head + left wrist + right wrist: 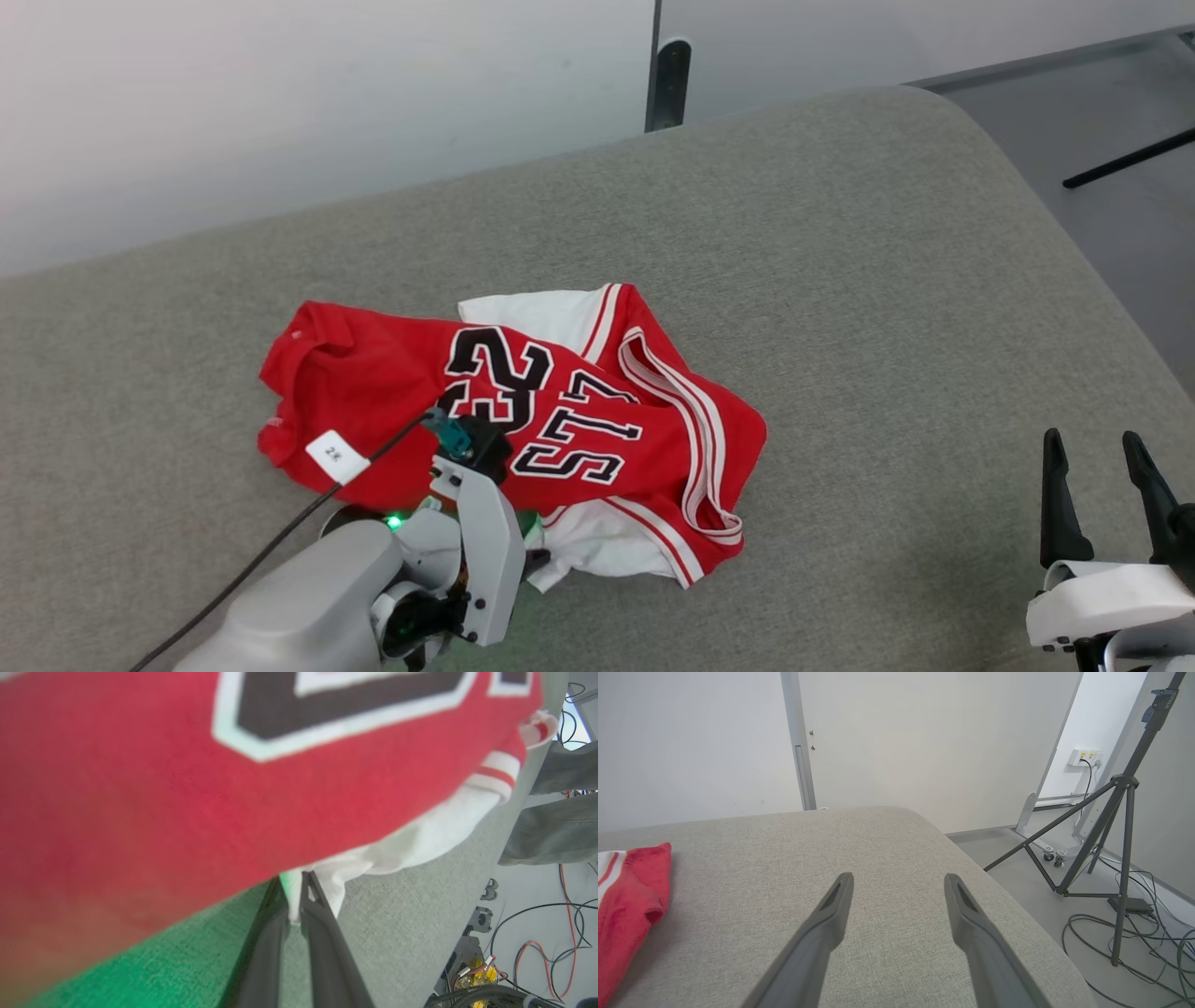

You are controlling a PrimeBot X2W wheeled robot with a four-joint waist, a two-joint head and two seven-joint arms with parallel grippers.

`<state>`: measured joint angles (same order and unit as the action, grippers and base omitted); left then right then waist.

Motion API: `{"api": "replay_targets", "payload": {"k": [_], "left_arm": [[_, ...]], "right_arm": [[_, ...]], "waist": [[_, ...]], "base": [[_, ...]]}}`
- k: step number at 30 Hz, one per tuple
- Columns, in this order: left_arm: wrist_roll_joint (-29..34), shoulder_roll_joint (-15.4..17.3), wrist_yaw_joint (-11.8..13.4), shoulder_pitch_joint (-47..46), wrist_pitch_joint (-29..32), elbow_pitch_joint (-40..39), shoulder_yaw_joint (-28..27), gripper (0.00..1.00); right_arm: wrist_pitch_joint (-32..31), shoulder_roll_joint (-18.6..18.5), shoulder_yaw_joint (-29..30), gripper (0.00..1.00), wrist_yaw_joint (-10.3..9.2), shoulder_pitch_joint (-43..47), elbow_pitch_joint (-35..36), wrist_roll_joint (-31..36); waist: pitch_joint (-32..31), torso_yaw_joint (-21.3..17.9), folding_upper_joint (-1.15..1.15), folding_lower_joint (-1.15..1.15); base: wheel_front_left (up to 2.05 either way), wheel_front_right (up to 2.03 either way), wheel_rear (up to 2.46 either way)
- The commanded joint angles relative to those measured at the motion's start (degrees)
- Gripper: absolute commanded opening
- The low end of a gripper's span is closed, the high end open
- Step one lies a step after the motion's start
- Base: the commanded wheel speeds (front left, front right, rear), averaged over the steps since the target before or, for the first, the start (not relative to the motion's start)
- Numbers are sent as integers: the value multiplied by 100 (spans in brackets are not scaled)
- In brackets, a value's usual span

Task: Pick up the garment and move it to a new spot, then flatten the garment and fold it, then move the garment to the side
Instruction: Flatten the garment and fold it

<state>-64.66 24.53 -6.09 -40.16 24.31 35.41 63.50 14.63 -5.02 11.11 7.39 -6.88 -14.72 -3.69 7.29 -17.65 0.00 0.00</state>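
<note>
The jersey [523, 411] lies crumpled in a loose heap, red body uppermost. Its black, white-outlined lettering reads sideways in the head view. Red-and-white striped trim loops along the side nearer the right gripper [1106, 448], which stands well apart from it. White sleeves poke out at the far and near edges. The near white edge is pinched between the left gripper [294, 891] fingers.
</note>
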Motion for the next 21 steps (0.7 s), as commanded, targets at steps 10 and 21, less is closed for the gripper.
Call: {"api": "replay_targets", "payload": {"k": [10,21], "left_arm": [[-29,662,-35,97,715,-346,278,0],[125,1321,70,-86,834,-785,248,0]], "right_arm": [[34,-21,34,100,21,13,-34,25],[-15,-111,-17,100,21,174,-51,-4]], "waist": [[-176,393,0,0],[-445,915,0,0]], "base": [[0,0,0],[0,0,0]]}}
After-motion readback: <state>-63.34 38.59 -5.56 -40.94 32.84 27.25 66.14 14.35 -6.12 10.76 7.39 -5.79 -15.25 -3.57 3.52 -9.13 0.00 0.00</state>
